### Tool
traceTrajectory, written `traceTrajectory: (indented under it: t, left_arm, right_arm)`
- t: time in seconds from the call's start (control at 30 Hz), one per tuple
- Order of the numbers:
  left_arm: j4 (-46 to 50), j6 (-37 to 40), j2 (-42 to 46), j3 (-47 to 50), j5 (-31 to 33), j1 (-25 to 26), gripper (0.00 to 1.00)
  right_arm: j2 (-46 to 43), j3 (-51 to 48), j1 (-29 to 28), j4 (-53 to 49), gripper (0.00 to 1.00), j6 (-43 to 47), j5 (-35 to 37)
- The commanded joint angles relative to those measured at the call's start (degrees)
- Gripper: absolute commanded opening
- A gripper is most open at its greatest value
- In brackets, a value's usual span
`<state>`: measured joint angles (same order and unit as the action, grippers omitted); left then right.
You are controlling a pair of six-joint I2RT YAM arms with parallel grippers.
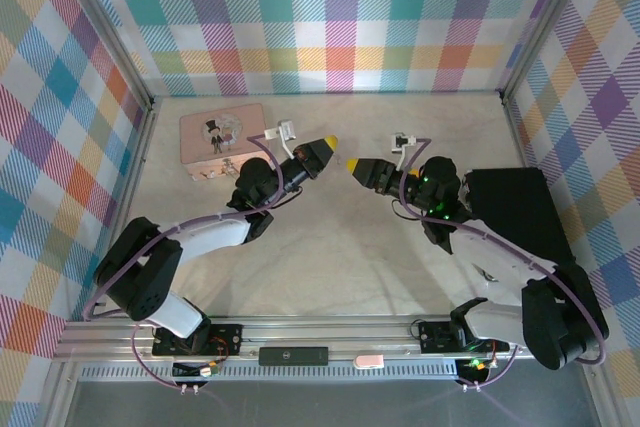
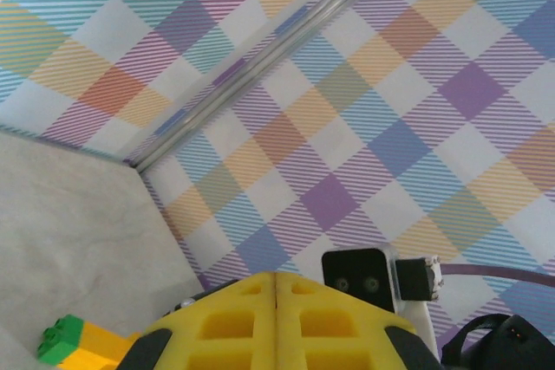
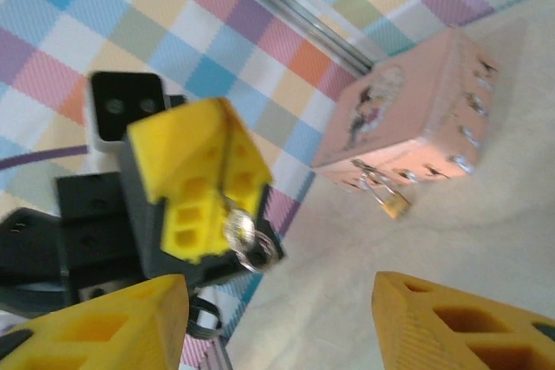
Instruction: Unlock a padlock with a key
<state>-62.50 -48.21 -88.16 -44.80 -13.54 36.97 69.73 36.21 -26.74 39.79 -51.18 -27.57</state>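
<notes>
The one container I have is the pink box (image 1: 222, 132). It sits far left on the surface (image 1: 340, 247), close to the left wall and not far off the back wall. Its lid is down, so I cannot see what is inside. The padlock (image 3: 395, 205) hangs from the hasp on the box's front face, brass body downward and resting against the surface. My left tool (image 1: 327, 143) is raised near the middle, well to the right of the padlock, with the left forearm running just beside the box's near corner. Its yellow fingers (image 2: 225, 327) are pressed together, and the right wrist view shows them pinching a small silvery key (image 3: 238, 230) on a ring, though it is blurred. My right tool (image 1: 353, 164) faces the left one tip to tip across a narrow gap, jaws apart with nothing between them. Plaid walls close off the left, back and right edges. The middle of the surface and the stretch along the back wall are bare, and a black rectangular thing (image 1: 515, 202) lies by the right wall under the right arm.
</notes>
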Motion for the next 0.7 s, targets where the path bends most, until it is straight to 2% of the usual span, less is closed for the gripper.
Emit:
traceTrajectory:
  t: [0.0,0.47,0.67]
  left_arm:
    - [-12.11,-2.42,-2.29,0.99,-1.66,0.29,0.00]
    - [-12.95,-2.73,-1.67,1.26,-0.52,1.39,0.00]
    - [-12.91,-2.86,-1.40,1.58,0.42,1.86,0.00]
  right_arm:
    - [1.09,-0.79,-0.97,13.01,0.57,-2.52,-2.84]
    - [4.27,-0.57,-2.90,14.71,0.47,0.34,-0.33]
    - [4.44,-0.54,-2.97,15.75,0.33,0.38,-0.10]
